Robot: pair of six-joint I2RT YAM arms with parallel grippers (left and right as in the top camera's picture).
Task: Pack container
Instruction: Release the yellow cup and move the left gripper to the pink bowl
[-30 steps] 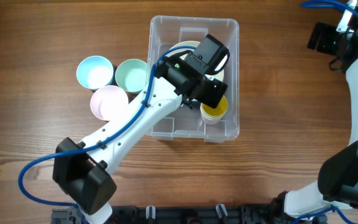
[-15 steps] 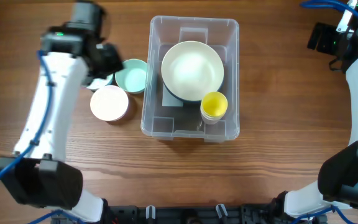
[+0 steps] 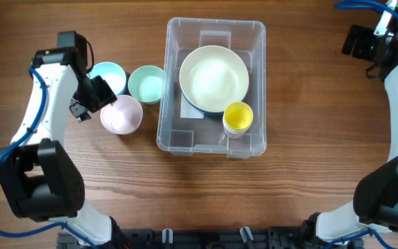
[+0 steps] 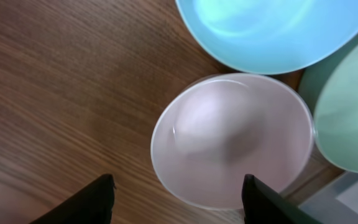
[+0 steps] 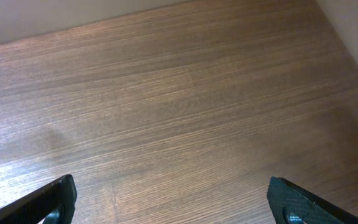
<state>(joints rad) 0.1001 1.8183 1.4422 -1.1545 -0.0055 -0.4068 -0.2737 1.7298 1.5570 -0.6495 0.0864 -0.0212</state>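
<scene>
container [image 3: 174,135]: mid-desk, toward far edge, holds white bowl [image 3: 213,77] and yellow cup [image 3: 238,117] | left gripper [image 4: 178,199]: fingers apart, gripping nothing, poised above pink bowl [image 3: 121,114] left of container | blue bowl [image 3: 109,75], green bowl [image 3: 147,84]: side by side behind pink bowl | right gripper [image 5: 169,199]: spread wide, empty, above desk [image 5: 179,112] near far right corner

Table as I see it from my console: a brown wood-grain table [image 3: 309,138] carries four things directly. (a) A clear plastic container [image 3: 215,22] stands at the centre. (b) A green bowl [image 3: 147,84] sits just beside the container's left wall. (c) A blue bowl [image 3: 109,75] sits left of the green one. (d) A pink bowl [image 3: 121,114] lies nearer the table's front edge, close against both; I cannot tell whether the rims touch.
</scene>
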